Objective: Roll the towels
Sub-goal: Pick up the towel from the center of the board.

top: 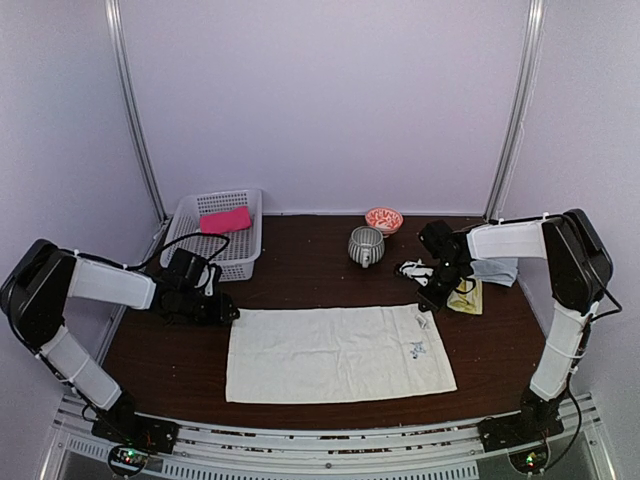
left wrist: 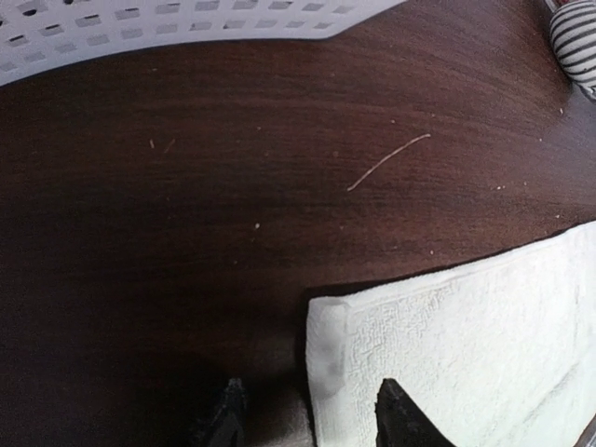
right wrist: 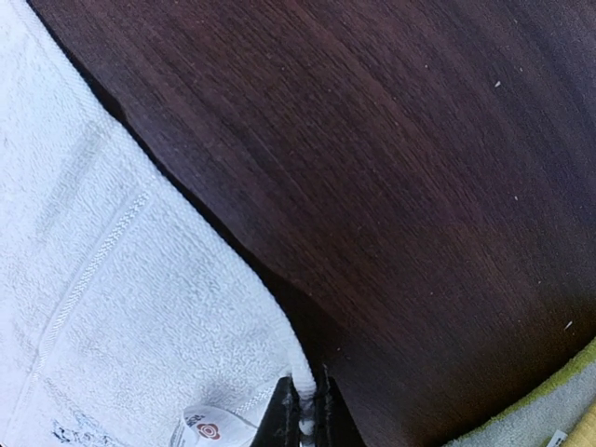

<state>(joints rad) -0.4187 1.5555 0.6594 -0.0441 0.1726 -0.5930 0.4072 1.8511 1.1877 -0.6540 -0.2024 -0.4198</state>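
OK, dark wood bench carries everything. White towel lies spread flat on its near half, long side running left to right, single layer, not rolled. White basket sits at the far left of the bench with a folded pink towel inside. The left arm reaches in from the left and the right arm from the right, both low at the white towel's far corners. Grey towel is bunched at the right edge, partly behind the right arm. Yellow towel lies just in front of it, near the white towel's far right corner but apart from it. Striped cup stands upright beyond the white towel, about centre, with a small red-patterned bowl just behind it. Left tool is at the white towel's far left corner, its fingers apart and the corner hem lying between them, not pinched. Right tool is at the far right corner, jaws closed tight on the towel's edge. Blue mark is printed on the white towel near its right end. Small tag with a red dot sits on the towel just beside the right tool.
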